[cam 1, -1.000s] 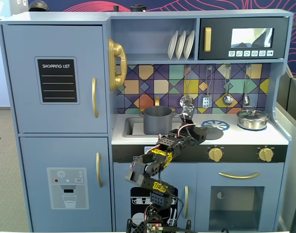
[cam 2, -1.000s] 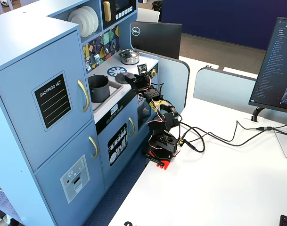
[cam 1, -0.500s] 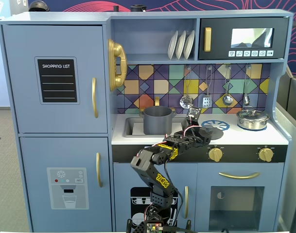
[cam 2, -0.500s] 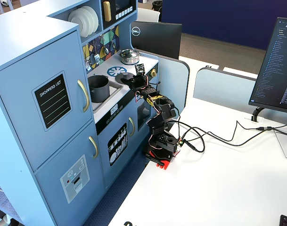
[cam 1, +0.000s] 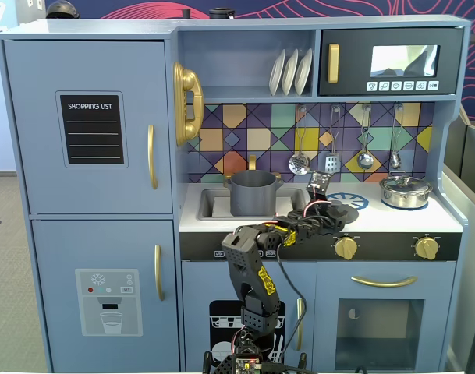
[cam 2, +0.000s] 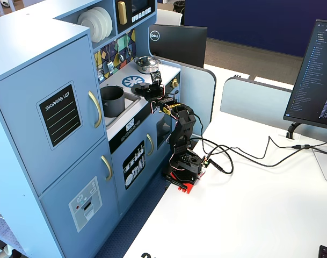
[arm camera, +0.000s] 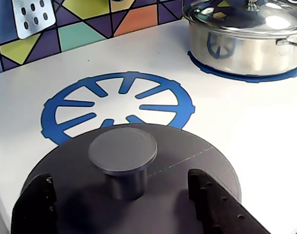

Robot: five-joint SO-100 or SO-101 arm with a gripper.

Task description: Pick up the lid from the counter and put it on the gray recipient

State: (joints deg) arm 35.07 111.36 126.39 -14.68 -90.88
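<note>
Office: desk monitors (cam 2: 313,75), toy kitchen (cam 2: 72,107)

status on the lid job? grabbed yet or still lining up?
Done: the hand is at the lid, fingers either side of its knob.
In hand: the grasp; the jaws are open and the lid lies flat on the counter.
Left: close, lift, carry it to the uncovered gray pot in the sink recess.

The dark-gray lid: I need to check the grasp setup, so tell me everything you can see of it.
The flat round matte dark-gray lid is a disc with a short stem and a round flat-topped centre knob, and looks like painted wood or plastic. It lies flat on the pale whitish counter, partly overlapping the blue printed burner ring. The black gripper is open, one finger on either side of the knob, without visibly clamping it. A faint line crosses the disc.
</note>
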